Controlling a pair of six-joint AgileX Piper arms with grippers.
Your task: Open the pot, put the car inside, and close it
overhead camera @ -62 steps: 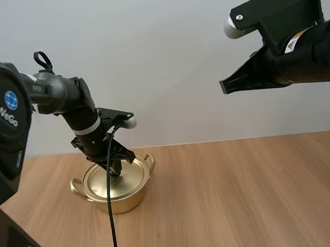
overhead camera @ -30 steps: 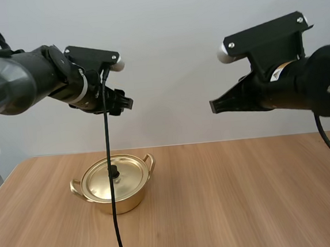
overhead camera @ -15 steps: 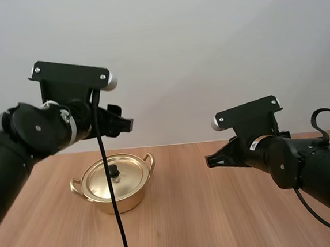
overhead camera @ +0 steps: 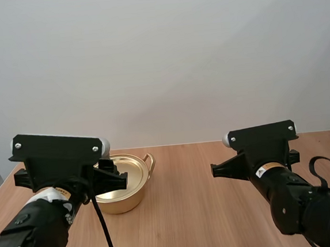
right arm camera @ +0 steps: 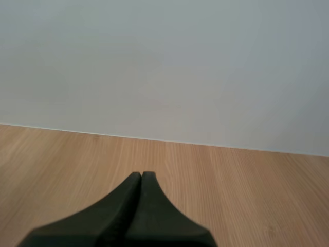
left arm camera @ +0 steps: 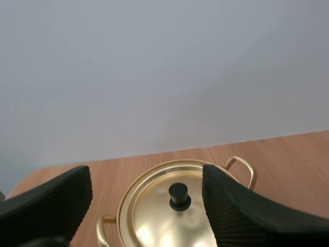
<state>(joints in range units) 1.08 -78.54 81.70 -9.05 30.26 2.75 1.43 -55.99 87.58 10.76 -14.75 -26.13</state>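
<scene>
A gold pot (overhead camera: 137,190) with two loop handles stands on the wooden table, left of the middle, and its lid (left arm camera: 169,216) with a black knob (left arm camera: 179,195) is on. My left gripper (overhead camera: 114,175) hovers just on the near side of the pot. In the left wrist view its fingers (left arm camera: 56,203) stand wide apart, open and holding nothing, with the lid's knob seen between them. My right gripper (overhead camera: 214,170) floats over the table's middle right, pointing forward. It is shut on nothing, one dark wedge (right arm camera: 141,177) above bare wood.
The wooden table (overhead camera: 190,214) stretches bare between the pot and the right arm. A plain pale wall runs along its far edge. The bulky left arm covers the pot's near left side in the high view.
The left arm has pulled back and up, and the right arm has come down. The left gripper left the lid's knob and now hovers before the pot. The lid has stayed on.
</scene>
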